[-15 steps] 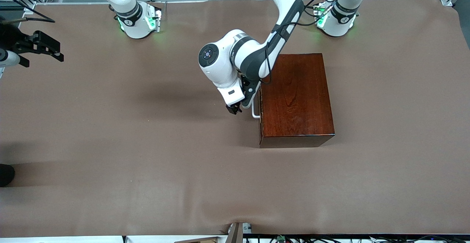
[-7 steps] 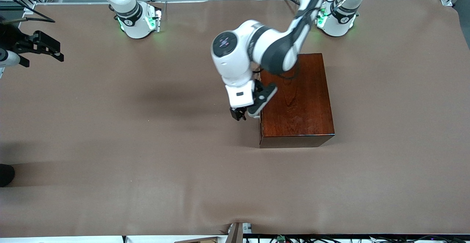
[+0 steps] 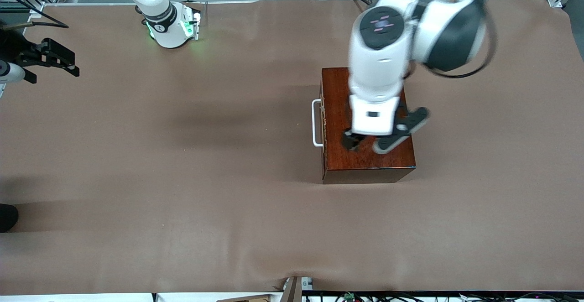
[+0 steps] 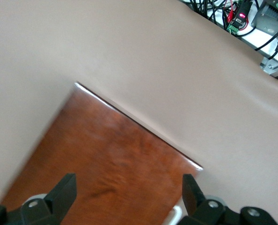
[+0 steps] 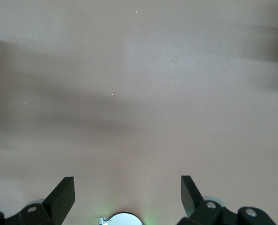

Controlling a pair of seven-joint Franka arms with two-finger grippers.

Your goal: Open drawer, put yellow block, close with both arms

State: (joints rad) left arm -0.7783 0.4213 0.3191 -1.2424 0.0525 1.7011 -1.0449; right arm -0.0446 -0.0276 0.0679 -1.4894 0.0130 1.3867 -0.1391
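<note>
The dark reddish-brown wooden box [image 3: 378,156] stands on the table in front of the left arm's base. The drawer is pushed fully in, and its white bar handle [image 3: 315,123] faces the right arm's end of the table. My left gripper [image 3: 352,141] is open and empty over the box's top. In the left wrist view the gripper [image 4: 128,183] has the box top [image 4: 115,159] and a bit of the handle [image 4: 176,214] below it. My right gripper [image 5: 127,185] is open and empty, waiting above bare table near its base. The yellow block is out of view.
Brown cloth [image 3: 182,179] covers the whole table. The right arm's round base [image 3: 171,26] stands farther from the front camera, at the right arm's end. A black hand [image 3: 54,58] hangs at that end's edge. Cables and electronics [image 4: 242,18] lie past the table's front edge.
My left arm has risen from beside the drawer handle and swung over the box top toward its own end. The handle now shows uncovered. The drawer stays shut. The right arm has not moved.
</note>
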